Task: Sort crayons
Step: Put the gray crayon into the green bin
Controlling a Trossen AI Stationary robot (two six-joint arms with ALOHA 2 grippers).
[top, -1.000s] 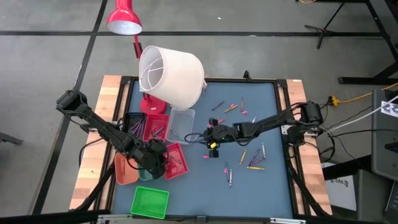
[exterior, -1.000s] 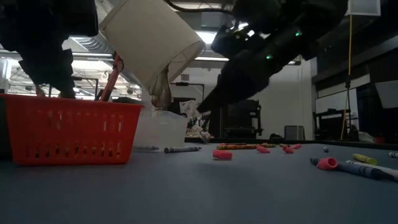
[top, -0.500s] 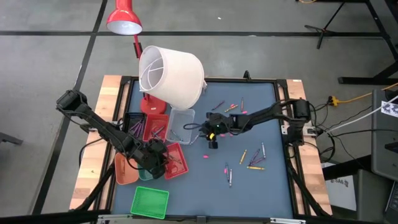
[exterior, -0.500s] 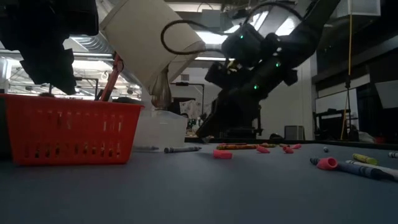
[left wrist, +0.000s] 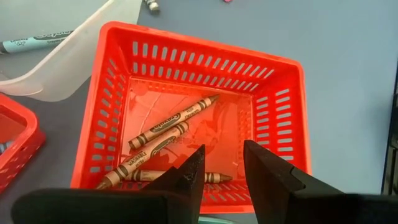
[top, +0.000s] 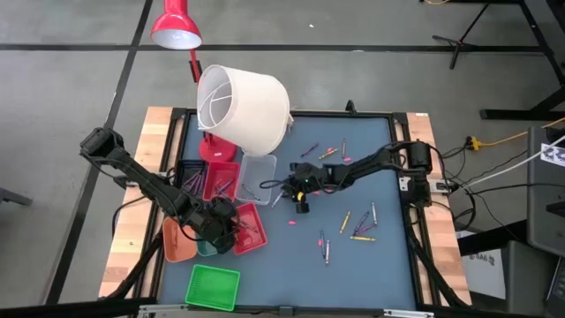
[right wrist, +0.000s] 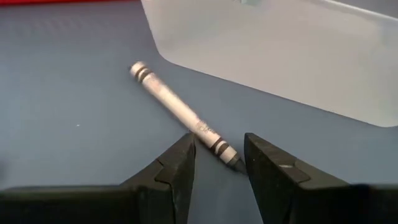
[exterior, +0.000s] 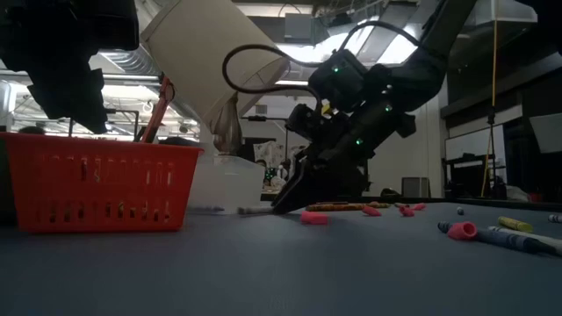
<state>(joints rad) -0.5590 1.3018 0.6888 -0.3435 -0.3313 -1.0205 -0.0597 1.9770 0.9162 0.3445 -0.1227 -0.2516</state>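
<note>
A grey crayon (right wrist: pixel 177 109) lies flat on the blue table, just in front of the clear tray (right wrist: pixel 280 56). My right gripper (right wrist: pixel 219 148) is open and down at the table, its fingers on either side of the crayon's pointed end; I see no touch. In the high view this gripper (top: pixel 295 200) sits at mid table. My left gripper (left wrist: pixel 222 168) hangs open and empty over the red basket (left wrist: pixel 273 112), where several brown-wrapped crayons (left wrist: pixel 168 124) lie on the bottom. More crayons (top: pixel 357 231) are scattered on the table's right half.
A tilted white lampshade (top: pixel 243 106) and a red lamp (top: pixel 177 26) stand at the far left. Red trays (top: pixel 207 181), an orange tray (top: pixel 177 243) and a green tray (top: pixel 213 286) crowd the left side. Small pink pieces (exterior: pixel 313 217) lie among the loose crayons.
My right gripper has come down to the table and moved toward the clear tray, tipping a little. Its fingers now stand around the grey crayon's end. The crayon has stayed where it was.
</note>
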